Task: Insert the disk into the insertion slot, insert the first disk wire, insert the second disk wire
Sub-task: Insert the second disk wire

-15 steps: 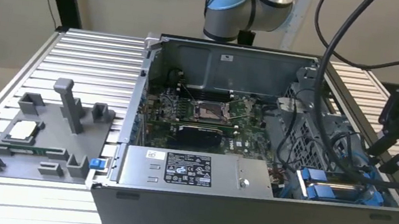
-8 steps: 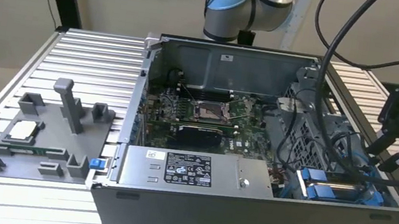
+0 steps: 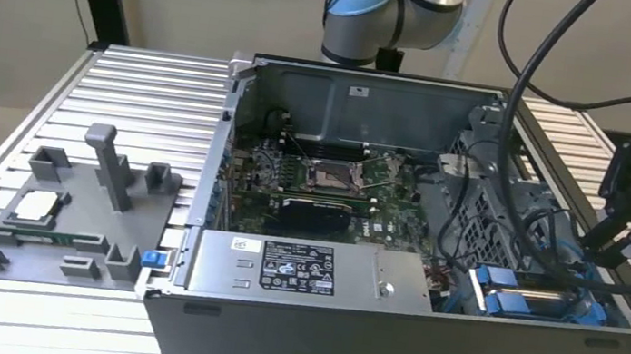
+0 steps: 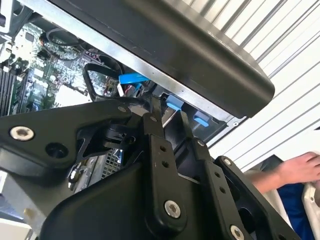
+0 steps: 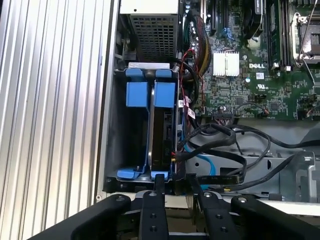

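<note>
Right of the power-supply box [image 3: 316, 273], the disk [image 3: 533, 304] sits in the insertion slot [image 5: 114, 135], near right in the case. The end effector [image 3: 615, 255] hovers just right, beside black cables [image 3: 532, 247]; its fingers are apart, but we cannot tell whether it grips anything. We judge wire work here needs square, gentle alignment.

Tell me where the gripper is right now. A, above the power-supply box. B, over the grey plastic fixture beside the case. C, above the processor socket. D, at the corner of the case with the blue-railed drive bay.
D: in the exterior view the gripper hangs just above the blue-railed drive bay, at the corner of the computer case on the exterior view's right.
</note>
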Tool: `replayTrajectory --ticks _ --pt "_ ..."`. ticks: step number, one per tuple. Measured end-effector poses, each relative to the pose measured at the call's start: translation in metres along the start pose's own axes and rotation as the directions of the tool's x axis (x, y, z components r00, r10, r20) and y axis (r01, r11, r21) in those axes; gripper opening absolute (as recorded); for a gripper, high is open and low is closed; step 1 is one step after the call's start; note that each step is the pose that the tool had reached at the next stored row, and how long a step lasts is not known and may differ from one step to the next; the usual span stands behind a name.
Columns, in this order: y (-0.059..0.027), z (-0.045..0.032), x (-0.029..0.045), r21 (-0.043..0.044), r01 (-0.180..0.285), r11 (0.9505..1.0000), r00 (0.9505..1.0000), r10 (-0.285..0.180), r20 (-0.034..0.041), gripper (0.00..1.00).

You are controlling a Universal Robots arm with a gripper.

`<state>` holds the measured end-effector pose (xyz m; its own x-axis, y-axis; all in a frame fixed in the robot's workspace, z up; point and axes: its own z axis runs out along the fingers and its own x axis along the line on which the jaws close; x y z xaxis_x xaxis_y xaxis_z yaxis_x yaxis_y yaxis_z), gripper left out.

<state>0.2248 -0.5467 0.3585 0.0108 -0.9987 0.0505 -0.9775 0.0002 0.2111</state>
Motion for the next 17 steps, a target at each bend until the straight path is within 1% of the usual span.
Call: replayTrajectory --ticks 5,6,8,17 --pt "-0.0001 0.0004 -0.0003 -0.0001 0.0 1.0 1.0 0.0 0.0001 1.0" --pt "-0.0001 0.0002 -0.0004 -0.0011 0.0 1.0 1.0 0.0 0.0 0.0" --pt "0.0 -0.0002 -0.0004 -0.0036 0.0 1.0 1.0 0.0 0.0001 0.0" --pt "0.0001 -0.0005 -0.0005 -0.0037 0.0 1.0 1.0 0.0 0.0 0.0"
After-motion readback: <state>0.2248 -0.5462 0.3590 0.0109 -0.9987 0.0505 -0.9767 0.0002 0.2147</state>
